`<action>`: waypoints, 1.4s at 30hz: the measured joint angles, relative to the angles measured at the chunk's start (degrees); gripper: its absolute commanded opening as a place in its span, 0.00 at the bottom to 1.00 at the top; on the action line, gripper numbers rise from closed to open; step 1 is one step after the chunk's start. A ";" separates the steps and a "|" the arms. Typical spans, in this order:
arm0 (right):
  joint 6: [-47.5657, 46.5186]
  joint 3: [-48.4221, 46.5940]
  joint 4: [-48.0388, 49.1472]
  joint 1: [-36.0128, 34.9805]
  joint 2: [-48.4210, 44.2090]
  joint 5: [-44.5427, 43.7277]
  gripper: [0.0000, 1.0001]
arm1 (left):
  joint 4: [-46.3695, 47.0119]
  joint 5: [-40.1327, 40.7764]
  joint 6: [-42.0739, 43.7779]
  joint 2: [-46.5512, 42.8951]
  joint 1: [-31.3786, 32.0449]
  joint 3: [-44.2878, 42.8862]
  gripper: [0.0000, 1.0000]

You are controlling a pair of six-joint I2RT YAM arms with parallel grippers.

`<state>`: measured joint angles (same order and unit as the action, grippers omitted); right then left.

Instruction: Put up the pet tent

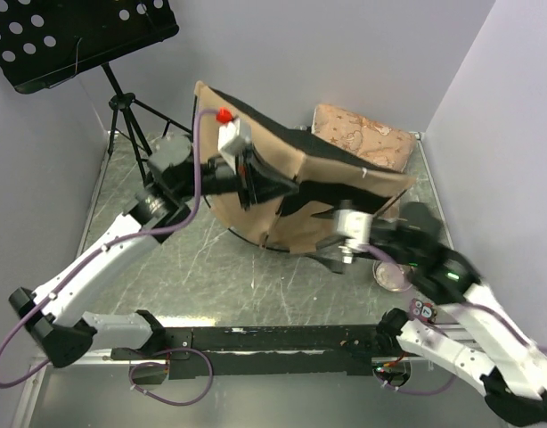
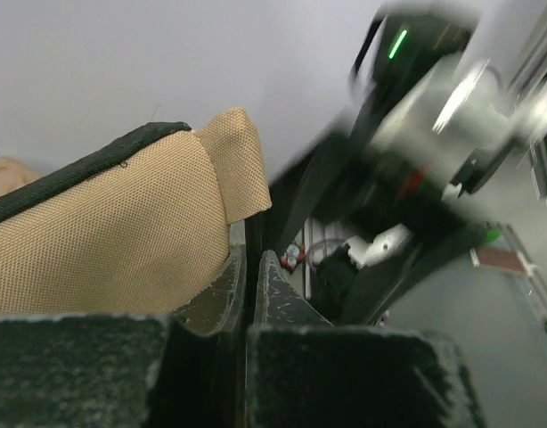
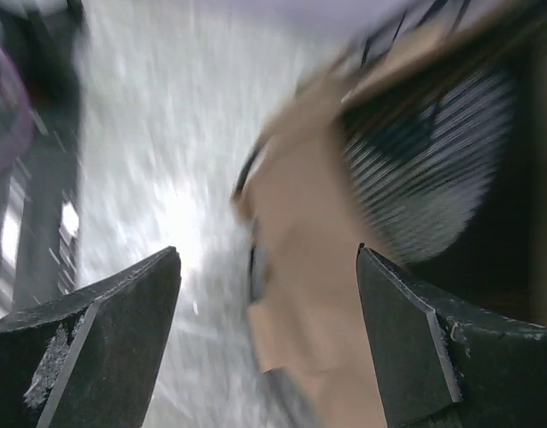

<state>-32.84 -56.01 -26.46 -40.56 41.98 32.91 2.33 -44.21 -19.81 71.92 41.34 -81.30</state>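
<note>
Overhead, we saw the pet tent (image 1: 345,174) sitting tipped on the table (image 1: 193,267), with tan cloth facing up and a black panel along its upper edge. The left tool (image 1: 289,187) was clenched against the tent's side, its fingers (image 2: 229,285) pressed together with hardly a gap. From that wrist, the tan cloth (image 2: 104,241) with its black edging lay just to the left of the closed fingers and touched the left one. We could not tell whether any cloth or pole was pinched between them.

The right tool (image 1: 327,239) was released, its fingers (image 3: 104,330) standing wide apart with nothing gripped. Straight ahead of it, blurred, hung the tent's tan cloth (image 3: 300,294), with a dark ribbed patch further to the right. In the overhead view this tool was just beside the tent's lower edge, and whether it touched we could not tell.

Beyond the tent from both tools lay a patterned cushion (image 1: 363,135). A small round bowl (image 1: 391,275) sat just to the right of the right tool, beside its arm. A black music stand (image 1: 77,36) stood well behind the left tool.
</note>
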 measured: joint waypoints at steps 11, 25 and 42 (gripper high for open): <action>12.90 -14.05 -5.64 5.53 -7.67 -15.56 0.91 | -0.09 19.37 4.74 -2.05 15.26 11.85 0.16; 19.32 -29.64 -6.10 8.35 5.14 -8.33 0.88 | -29.14 8.50 30.08 3.74 23.30 -1.95 0.85; 6.10 -20.41 -28.46 6.32 11.63 -1.77 0.75 | -16.59 -15.15 2.01 -2.10 -34.58 -8.81 0.86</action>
<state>-26.74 -76.42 -54.92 -34.24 53.60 31.14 -14.26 -59.35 -17.80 69.82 6.76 -90.11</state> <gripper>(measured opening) 0.748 0.853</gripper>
